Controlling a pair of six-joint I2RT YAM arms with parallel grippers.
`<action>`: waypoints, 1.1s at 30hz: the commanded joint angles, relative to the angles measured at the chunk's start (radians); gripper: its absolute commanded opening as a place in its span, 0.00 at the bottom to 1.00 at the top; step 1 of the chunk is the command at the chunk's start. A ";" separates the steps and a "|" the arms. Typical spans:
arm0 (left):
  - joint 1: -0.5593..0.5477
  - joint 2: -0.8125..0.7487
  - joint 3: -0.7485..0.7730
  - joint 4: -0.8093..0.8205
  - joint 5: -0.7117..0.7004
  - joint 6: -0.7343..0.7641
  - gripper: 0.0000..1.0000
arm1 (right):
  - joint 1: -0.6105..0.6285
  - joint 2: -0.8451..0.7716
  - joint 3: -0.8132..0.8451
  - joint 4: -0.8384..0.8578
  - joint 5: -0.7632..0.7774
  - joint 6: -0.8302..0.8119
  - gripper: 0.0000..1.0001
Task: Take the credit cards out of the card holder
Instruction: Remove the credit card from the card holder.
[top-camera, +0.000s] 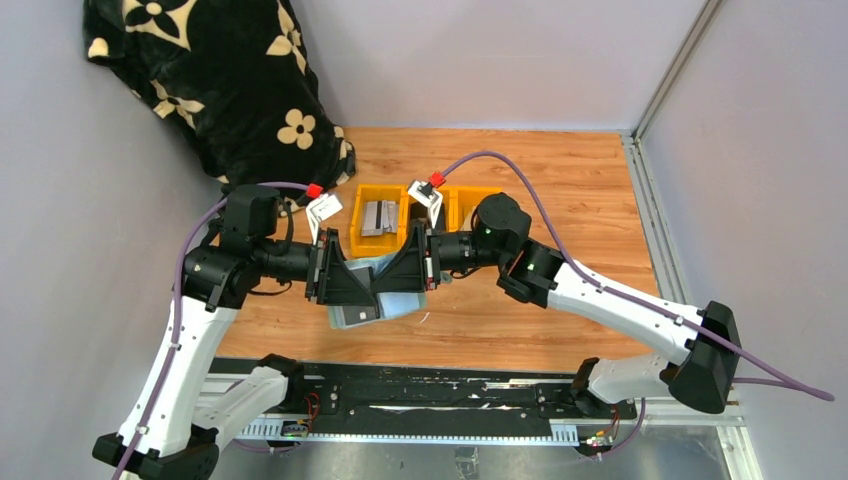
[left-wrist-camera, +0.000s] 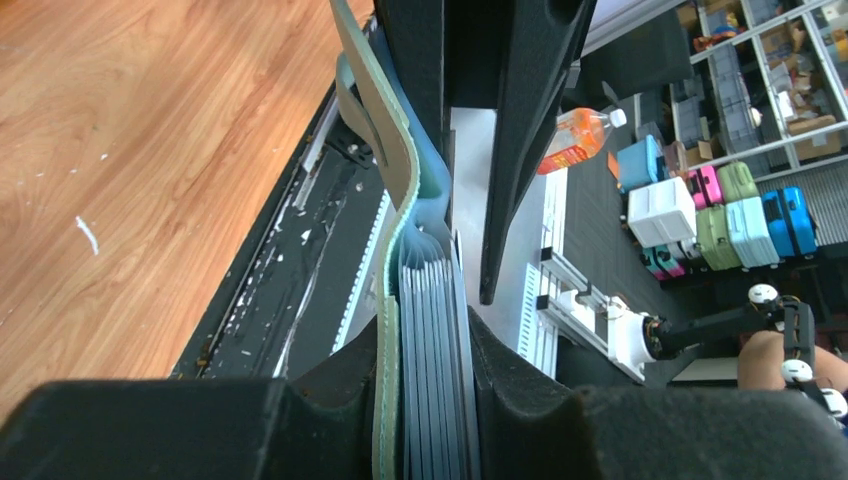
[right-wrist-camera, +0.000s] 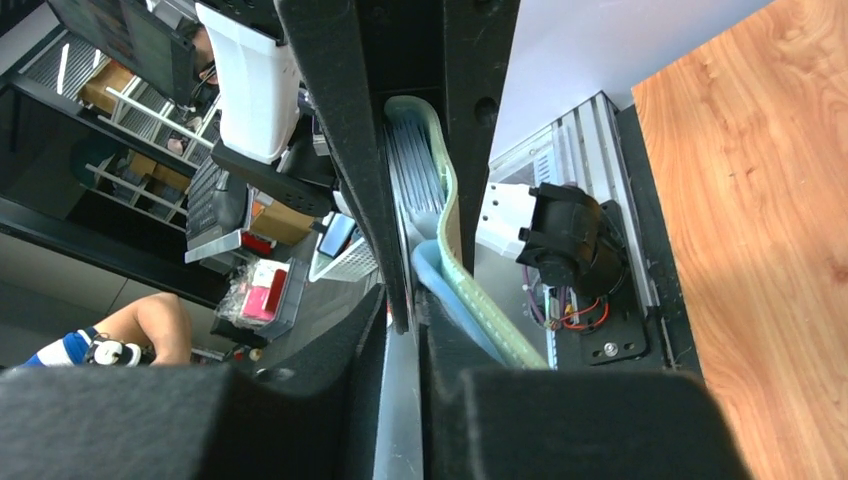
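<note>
Near tabletop (top-camera: 560, 200) front edge, left gripper (top-camera: 372, 290) clamped on card holder (top-camera: 352, 315), right gripper closing on it. Both wrist views show cards (left-wrist-camera: 430, 340) stacked inside. Behind: three yellow bins (top-camera: 356, 243), left one holding grey items (top-camera: 378, 217).

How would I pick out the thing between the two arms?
High above the wooden table, look where the left pincer and right pincer meet near the front edge. Between them is the card holder: soft and pale grey-green, unlike the bright yellow bins behind it.
</note>
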 joint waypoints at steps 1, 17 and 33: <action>-0.010 0.023 0.022 0.054 0.118 0.029 0.27 | 0.070 0.039 0.048 -0.087 0.037 -0.027 0.16; -0.010 -0.022 0.033 0.057 0.161 0.004 0.22 | -0.078 -0.082 -0.089 -0.186 0.247 -0.014 0.00; -0.010 -0.002 0.035 0.055 0.128 -0.004 0.00 | -0.110 -0.129 -0.124 -0.119 0.165 0.014 0.05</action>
